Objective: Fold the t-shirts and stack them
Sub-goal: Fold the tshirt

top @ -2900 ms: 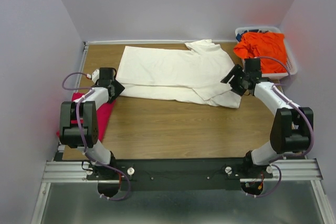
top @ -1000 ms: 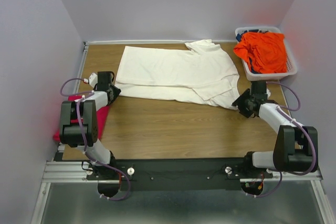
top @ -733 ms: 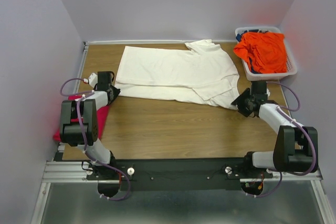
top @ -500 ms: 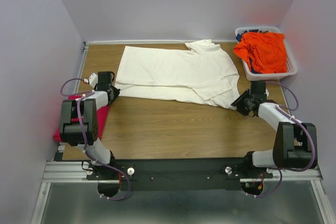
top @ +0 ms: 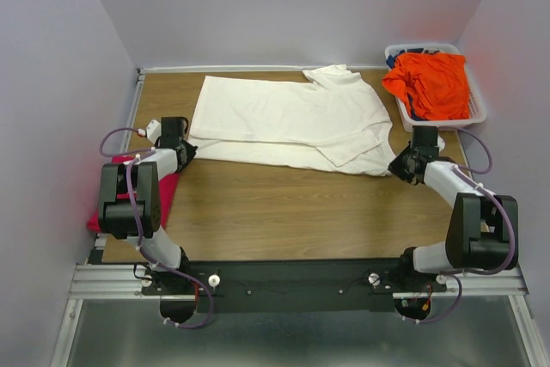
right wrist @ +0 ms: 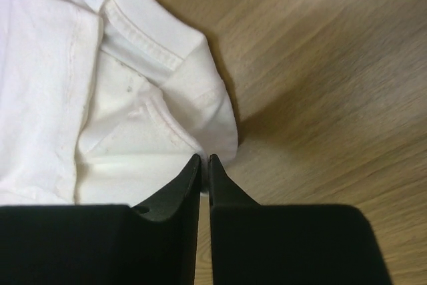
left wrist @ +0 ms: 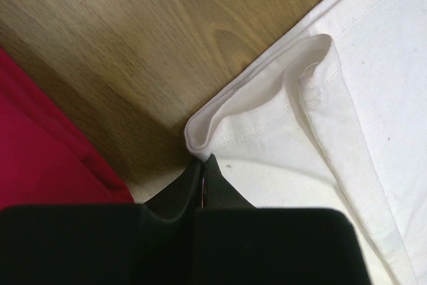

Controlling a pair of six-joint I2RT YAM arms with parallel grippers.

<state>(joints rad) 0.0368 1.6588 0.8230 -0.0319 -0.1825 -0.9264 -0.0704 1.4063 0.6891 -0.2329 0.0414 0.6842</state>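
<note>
between left tool (left wrist: 202,160) and right tool (right wrist: 205,159), cream-white shirt (top: 284,118), near corners pinched.

We've got a plain cream-white t-shirt (top: 284,113), a magenta-pink t-shirt (left wrist: 40,158), a bright orange t-shirt (top: 434,83), white lattice basket (top: 478,114), brown wood-grain worktop (top: 284,204).

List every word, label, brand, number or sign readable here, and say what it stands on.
None readable: the cream-white t-shirt, orange t-shirt, pink t-shirt, basket and wooden table all show no print, label or number.
</note>
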